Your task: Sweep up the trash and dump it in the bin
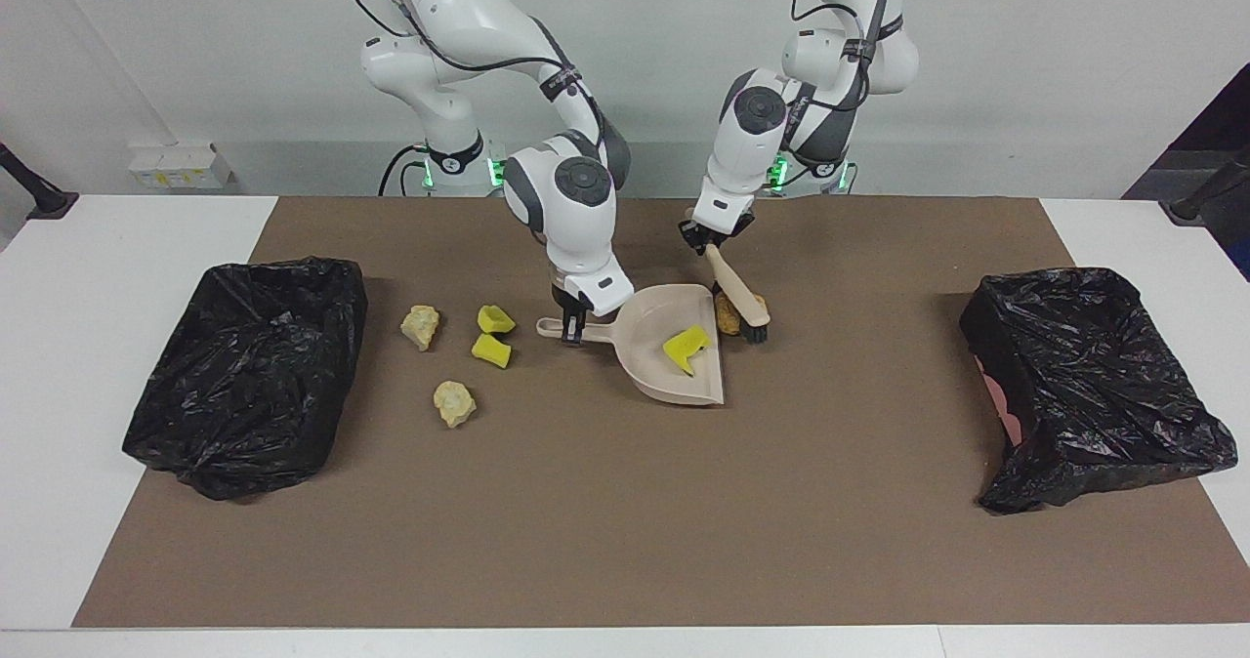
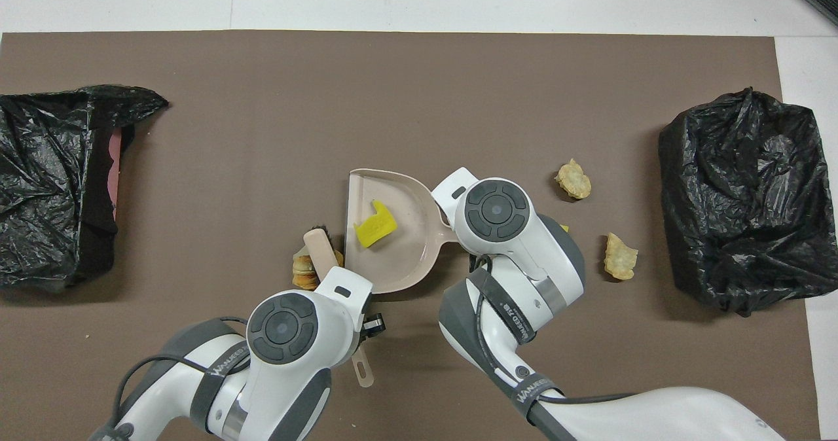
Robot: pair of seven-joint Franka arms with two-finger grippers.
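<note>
My right gripper [image 1: 574, 330] is shut on the handle of the beige dustpan [image 1: 652, 369], which lies on the mat with a yellow sponge chunk [image 1: 687, 346] inside it [image 2: 375, 222]. My left gripper [image 1: 710, 239] is shut on the handle of the beige brush [image 1: 734, 292], whose black bristles rest on the mat at the pan's mouth. Golden-brown bread pieces [image 2: 303, 271] sit at the brush, showing on both sides of it, partly hidden. Two yellow chunks [image 1: 492, 349] and two cream lumps [image 1: 454, 403] lie loose toward the right arm's end.
A bin lined with a black bag [image 1: 244, 375] stands at the right arm's end of the brown mat. Another black-bagged bin [image 1: 1094, 385] stands at the left arm's end. White table borders the mat [image 1: 586, 521].
</note>
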